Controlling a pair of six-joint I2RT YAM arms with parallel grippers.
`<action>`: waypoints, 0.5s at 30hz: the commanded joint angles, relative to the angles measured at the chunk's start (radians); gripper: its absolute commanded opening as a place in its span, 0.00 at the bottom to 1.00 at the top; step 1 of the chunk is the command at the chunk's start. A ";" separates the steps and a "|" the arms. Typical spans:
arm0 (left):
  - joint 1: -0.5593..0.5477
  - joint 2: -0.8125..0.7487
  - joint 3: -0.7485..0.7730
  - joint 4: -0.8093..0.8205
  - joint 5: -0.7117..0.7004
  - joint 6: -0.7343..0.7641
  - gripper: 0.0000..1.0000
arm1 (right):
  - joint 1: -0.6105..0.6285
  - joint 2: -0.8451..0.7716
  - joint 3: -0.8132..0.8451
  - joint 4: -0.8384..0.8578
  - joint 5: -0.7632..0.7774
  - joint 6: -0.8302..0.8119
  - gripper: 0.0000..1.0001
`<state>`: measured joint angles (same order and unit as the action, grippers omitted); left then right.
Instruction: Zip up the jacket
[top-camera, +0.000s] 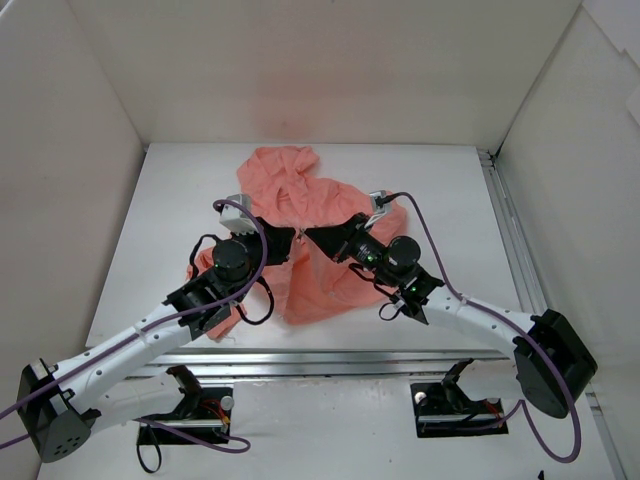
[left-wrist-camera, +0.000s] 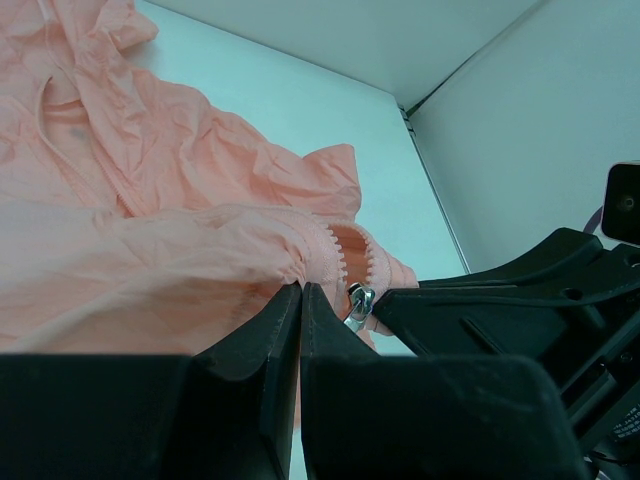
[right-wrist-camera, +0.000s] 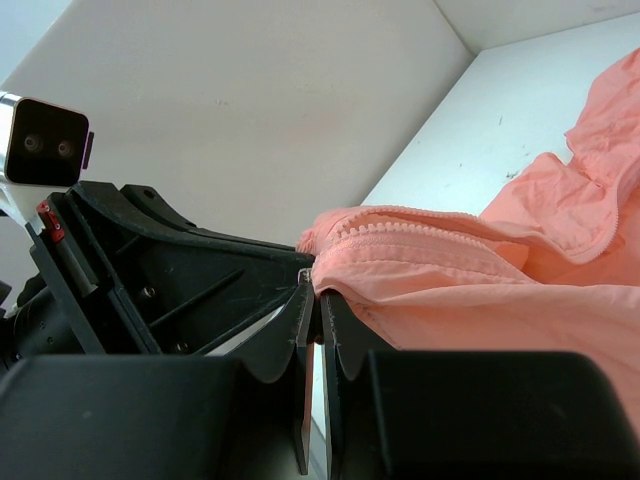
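The salmon-pink jacket (top-camera: 300, 215) lies crumpled on the white table, hood toward the back. Both grippers meet tip to tip at its front zip. My left gripper (top-camera: 291, 238) is shut on a fold of jacket fabric (left-wrist-camera: 200, 260) right beside the zip teeth (left-wrist-camera: 345, 255); its jaws are pressed together (left-wrist-camera: 301, 290). My right gripper (top-camera: 312, 237) is shut at the silver zipper pull (left-wrist-camera: 358, 303), with the zip's edge (right-wrist-camera: 420, 235) draped over its fingers (right-wrist-camera: 345, 320). Its tips (right-wrist-camera: 318, 290) touch the pull. The zip's lower end is hidden.
White walls enclose the table on the left, back and right. A metal rail (top-camera: 510, 230) runs along the table's right side. The left arm's purple cable (top-camera: 255, 265) loops over the jacket's near-left part. The left gripper's body (right-wrist-camera: 170, 280) fills the left of the right wrist view.
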<state>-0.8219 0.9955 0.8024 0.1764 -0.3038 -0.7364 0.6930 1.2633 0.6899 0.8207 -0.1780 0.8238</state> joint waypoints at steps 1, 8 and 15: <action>0.000 -0.018 0.040 0.067 -0.006 0.000 0.00 | 0.000 -0.007 0.036 0.095 -0.005 0.008 0.00; 0.000 -0.014 0.061 0.075 -0.027 0.012 0.00 | -0.003 -0.041 -0.012 0.093 0.008 0.009 0.00; 0.000 0.000 0.084 0.081 -0.018 0.022 0.00 | -0.004 -0.039 -0.010 0.092 0.003 0.011 0.00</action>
<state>-0.8219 0.9970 0.8211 0.1772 -0.3183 -0.7349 0.6930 1.2610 0.6678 0.8242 -0.1776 0.8280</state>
